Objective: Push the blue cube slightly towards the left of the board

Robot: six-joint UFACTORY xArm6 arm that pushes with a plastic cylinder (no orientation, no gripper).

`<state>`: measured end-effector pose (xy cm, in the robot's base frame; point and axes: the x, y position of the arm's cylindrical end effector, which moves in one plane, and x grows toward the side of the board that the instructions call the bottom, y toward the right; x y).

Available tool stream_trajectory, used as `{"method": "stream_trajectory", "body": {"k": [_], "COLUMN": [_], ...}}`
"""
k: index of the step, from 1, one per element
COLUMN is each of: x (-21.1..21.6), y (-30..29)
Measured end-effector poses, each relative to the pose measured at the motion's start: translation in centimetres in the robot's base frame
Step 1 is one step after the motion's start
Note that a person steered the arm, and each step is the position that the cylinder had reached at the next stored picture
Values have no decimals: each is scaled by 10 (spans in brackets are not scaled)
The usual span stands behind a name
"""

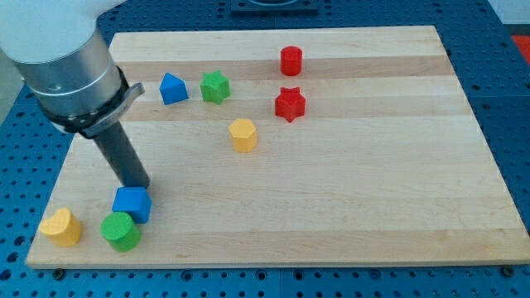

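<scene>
The blue cube [132, 204] lies near the bottom left of the wooden board [348, 190], touching or nearly touching a green cylinder [121, 231] just below it. My tip [139, 187] stands at the cube's upper right edge, right against it. The dark rod rises up and left to the grey arm body at the view's top left.
A yellow block [61, 226] lies at the bottom left corner. A blue pointed block [173, 88] and a green star [214, 86] lie at upper left. A yellow block [243, 134], a red star [290, 104] and a red cylinder [291, 60] lie around the upper middle.
</scene>
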<state>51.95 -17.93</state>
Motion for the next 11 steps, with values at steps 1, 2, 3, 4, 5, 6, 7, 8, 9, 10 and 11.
{"method": "stream_trajectory", "body": {"k": [1,2,3,4,5,6,7,8,9,10,11], "x": [-5,-5,-4,-8,-8,-5,6,10,10,10,10], "y": [31,62,82,79,78,77,76,71,62,50,38]}}
